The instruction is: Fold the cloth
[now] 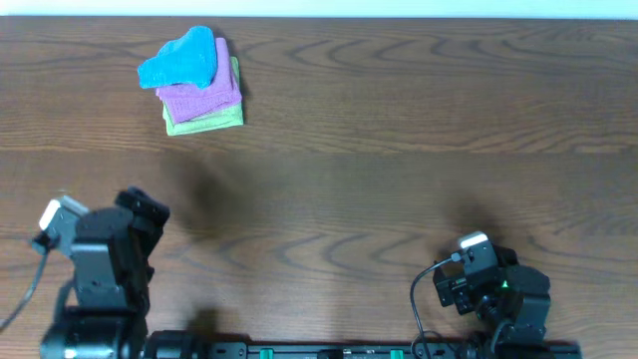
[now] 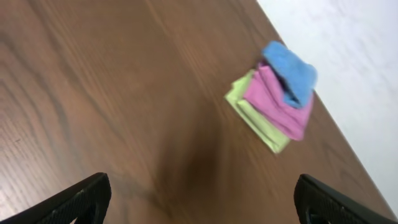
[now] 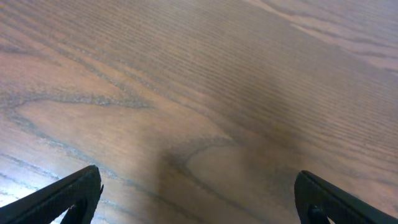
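The cloth [image 1: 182, 58] is sky-blue and lies crumpled on top of a small stack at the table's far left. In the left wrist view the cloth [image 2: 291, 72] shows at the upper right, well ahead of my left gripper [image 2: 202, 198], whose fingers stand wide apart over bare wood. Seen from overhead, the left gripper [image 1: 142, 211] sits near the front left, far from the stack. My right gripper [image 3: 198, 194] is open over bare table with nothing between its fingers. It rests at the front right, where the right gripper [image 1: 469, 261] is mostly hidden under its arm.
Under the blue cloth lie a pink folded cloth [image 1: 202, 89] and a light green folded cloth [image 1: 211, 119]. The wooden table [image 1: 399, 150] ends at its far edge just behind the stack; a pale floor shows beyond it.
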